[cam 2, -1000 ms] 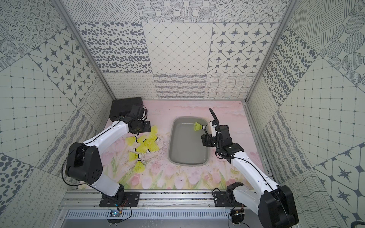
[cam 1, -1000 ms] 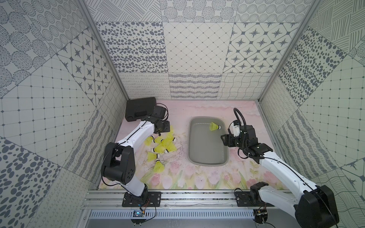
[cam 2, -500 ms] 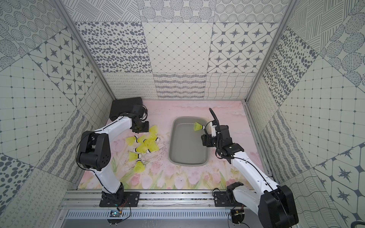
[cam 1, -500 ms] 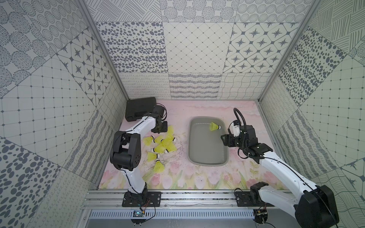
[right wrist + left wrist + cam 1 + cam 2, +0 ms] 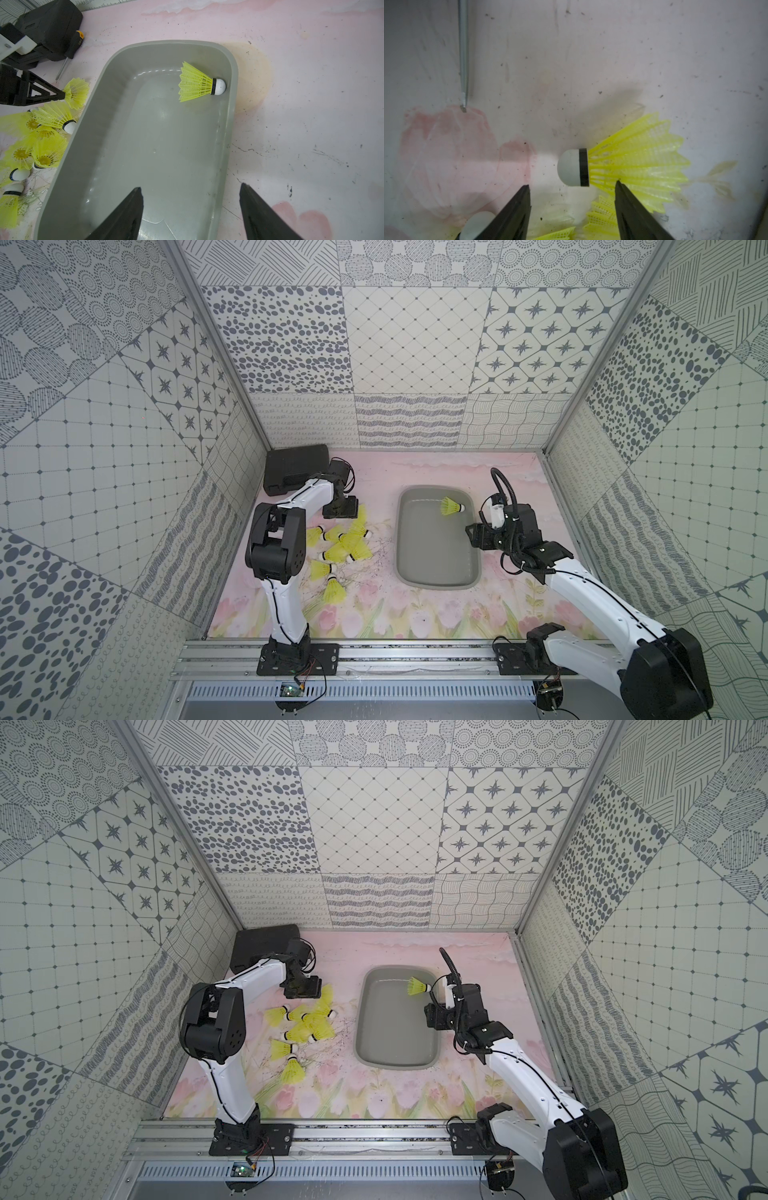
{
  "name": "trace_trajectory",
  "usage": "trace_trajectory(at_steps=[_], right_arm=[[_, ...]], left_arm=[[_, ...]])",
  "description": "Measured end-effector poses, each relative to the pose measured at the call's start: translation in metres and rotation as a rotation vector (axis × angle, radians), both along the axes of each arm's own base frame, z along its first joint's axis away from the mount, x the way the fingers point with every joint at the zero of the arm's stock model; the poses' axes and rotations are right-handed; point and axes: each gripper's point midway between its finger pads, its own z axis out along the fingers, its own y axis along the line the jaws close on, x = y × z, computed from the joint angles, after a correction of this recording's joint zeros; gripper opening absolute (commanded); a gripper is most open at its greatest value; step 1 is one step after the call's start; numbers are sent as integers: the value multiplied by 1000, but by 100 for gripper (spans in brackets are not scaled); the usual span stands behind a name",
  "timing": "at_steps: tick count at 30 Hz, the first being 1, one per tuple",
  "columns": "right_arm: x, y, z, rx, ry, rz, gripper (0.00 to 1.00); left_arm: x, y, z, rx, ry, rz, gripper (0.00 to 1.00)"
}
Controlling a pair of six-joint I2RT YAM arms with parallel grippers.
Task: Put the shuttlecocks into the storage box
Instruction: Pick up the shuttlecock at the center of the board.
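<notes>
In the storage box (image 5: 432, 549), far right corner: one shuttlecock (image 5: 451, 506), tip at the wall. Other shuttlecocks (image 5: 347, 545) heaped on the mat (image 5: 415, 614) left of it. There the left gripper (image 5: 572, 184) has jaws apart, one lying at its tips; right gripper (image 5: 190, 186) spread, empty, over the box's right rim.

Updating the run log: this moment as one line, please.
left gripper: open at pile shuttlecock | right gripper: open, empty, over storage box rim | inside: lone shuttlecock
</notes>
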Motion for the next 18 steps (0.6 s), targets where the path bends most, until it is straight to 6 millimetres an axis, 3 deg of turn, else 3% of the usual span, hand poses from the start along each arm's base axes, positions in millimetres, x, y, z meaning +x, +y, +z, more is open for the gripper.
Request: trace_trajectory(at_steps=[7, 18], right_arm=[[0, 0, 0, 0, 1, 0, 77], [0, 0, 0, 1, 2, 0, 77]], left_arm=[[7, -7, -2, -24, 4, -21, 67], [5, -6, 18, -24, -27, -31, 71]])
